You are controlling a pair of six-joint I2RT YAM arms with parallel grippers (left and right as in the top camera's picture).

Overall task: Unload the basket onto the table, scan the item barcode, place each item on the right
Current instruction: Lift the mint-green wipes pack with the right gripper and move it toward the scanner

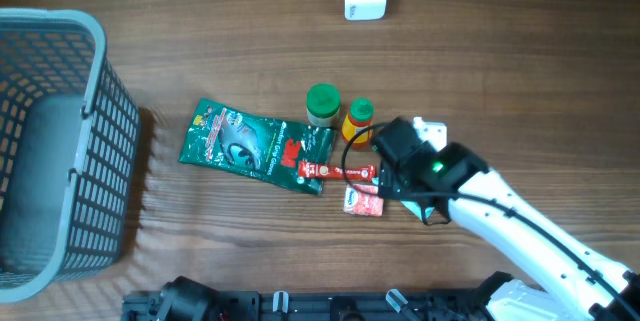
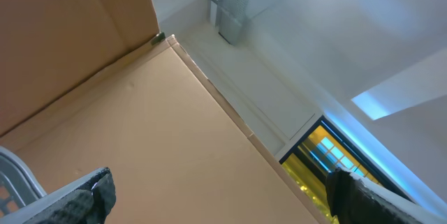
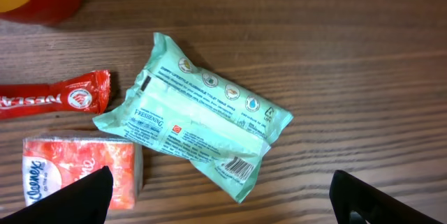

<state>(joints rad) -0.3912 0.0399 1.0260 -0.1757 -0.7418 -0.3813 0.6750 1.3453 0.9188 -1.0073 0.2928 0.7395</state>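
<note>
Right gripper (image 3: 223, 199), jaws wide and empty, hangs above the green wipes pack (image 3: 195, 116), which lies flat on the wooden table (image 3: 363, 56), barcode up. Kleenex pack (image 3: 80, 168) sits at its 8 o'clock; left gripper (image 2: 223, 203) likewise wide.

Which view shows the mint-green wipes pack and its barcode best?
Right wrist. The mint-green wipes pack lies whole on the table, barcode facing up at its lower end. Overhead, the right arm seems to cover it; only bits of it show. Left wrist points away at walls and shows none of it.
</note>
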